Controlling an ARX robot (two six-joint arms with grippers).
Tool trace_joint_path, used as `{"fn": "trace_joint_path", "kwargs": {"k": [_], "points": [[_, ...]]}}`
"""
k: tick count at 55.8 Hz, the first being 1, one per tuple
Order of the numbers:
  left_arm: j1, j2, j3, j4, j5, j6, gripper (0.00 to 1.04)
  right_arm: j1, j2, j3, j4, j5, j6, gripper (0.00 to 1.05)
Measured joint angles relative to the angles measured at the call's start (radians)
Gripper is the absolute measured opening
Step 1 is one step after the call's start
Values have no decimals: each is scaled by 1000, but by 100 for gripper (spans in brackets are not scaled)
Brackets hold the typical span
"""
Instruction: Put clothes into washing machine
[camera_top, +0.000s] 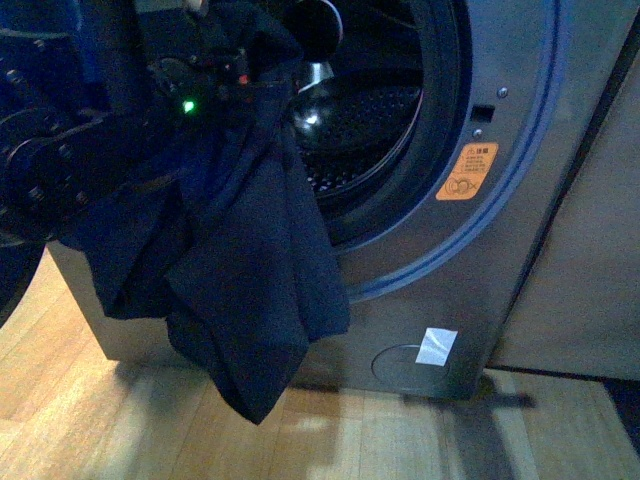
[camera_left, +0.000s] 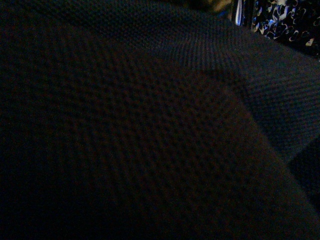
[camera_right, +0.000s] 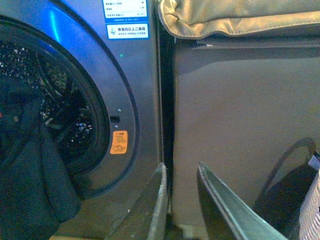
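Jaws on the right gripper (camera_right: 181, 170) stand a little apart with nothing between them, pointed at the seam where the washing machine (camera_top: 520, 120) meets the cabinet (camera_top: 590, 250) at its 3 o'clock side. Those on the left gripper (camera_top: 205, 60) are buried in cloth, so I can't tell how they stand. Its wrist camera sees mostly dark woven fabric up close.

From where I stand, the clothes (camera_top: 250, 280) hang off the end of the left arm in long navy folds. They drape over the round opening's rim at about 8 o'clock, and the lowest corner dangles just above the wooden floor (camera_top: 80, 400). A small green light (camera_top: 187, 105) glows on the arm among the folds.

The door opening is uncovered and the shiny steel drum (camera_top: 360, 120) shows inside. An orange sticker (camera_top: 467, 170) sits on the front at about 4 o'clock from the opening. At roughly 5 o'clock, a white patch (camera_top: 437, 345) is stuck low on the front panel.
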Motion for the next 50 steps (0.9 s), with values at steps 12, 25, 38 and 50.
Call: {"fn": "trace_joint_path", "kwargs": {"k": [12,25,38,50], "points": [[-16,121,219,-111,-55,22,8,-164,-53,-76,17,-164,-5,2],[-25,262,494,-244,-127,34,8,-179,-98,-141,37,-172,-5,2],[-25,349,672,-302,-187,25,8,-180,-122,-175,45,-172,-5,2],[-30,458,868,-385,-272,-1,8,-180,-142,-197,50,-172,-5,2]]}}
